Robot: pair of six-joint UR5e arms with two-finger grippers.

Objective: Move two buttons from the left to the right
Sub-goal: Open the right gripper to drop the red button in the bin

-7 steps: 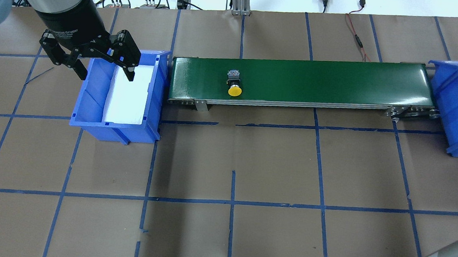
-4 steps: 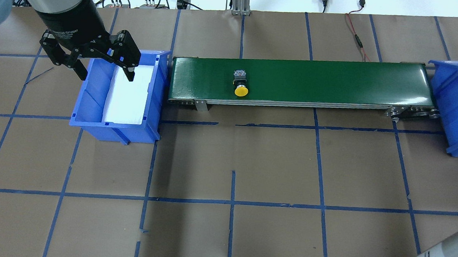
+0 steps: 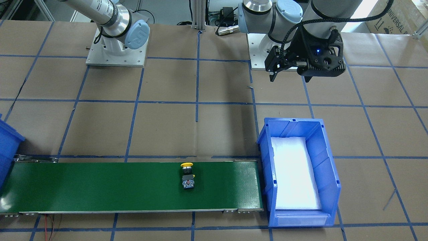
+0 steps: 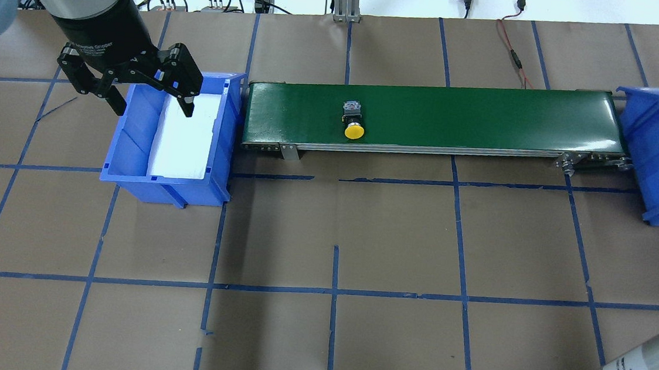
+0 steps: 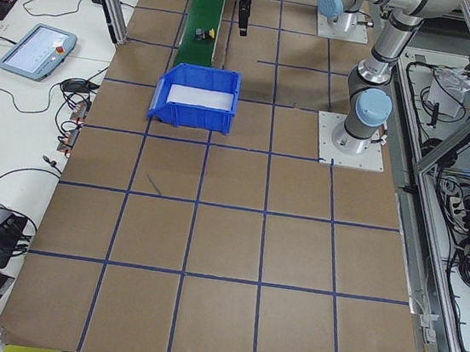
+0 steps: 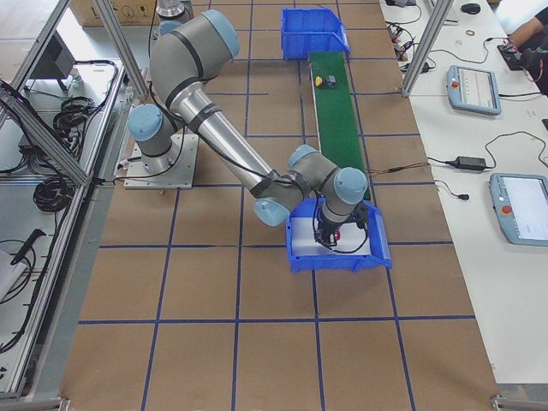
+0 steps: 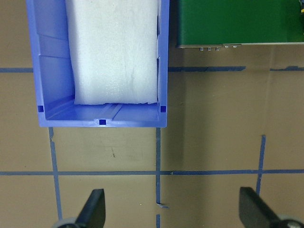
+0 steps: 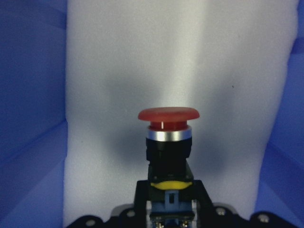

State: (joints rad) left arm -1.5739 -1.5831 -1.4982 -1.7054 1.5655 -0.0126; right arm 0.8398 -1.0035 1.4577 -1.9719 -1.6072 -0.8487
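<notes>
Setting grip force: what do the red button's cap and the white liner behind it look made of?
Cap of the red-capped push-button: probably plastic, smooth matte sheen. White flat liner behind it: likely foam sheet, soft, glossless surface.

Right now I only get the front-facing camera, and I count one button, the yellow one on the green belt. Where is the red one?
Observer: The red button is in the right gripper, over the other blue bin, off your picture's left edge.
Operator: Held how?
Observer: That wrist camera shows the jaws shut on its boxy block, cap forward, white foam beyond.
Operator: And the arm I see?
Observer: Its wrist camera shows the left gripper open, nothing between the fingers.
</notes>
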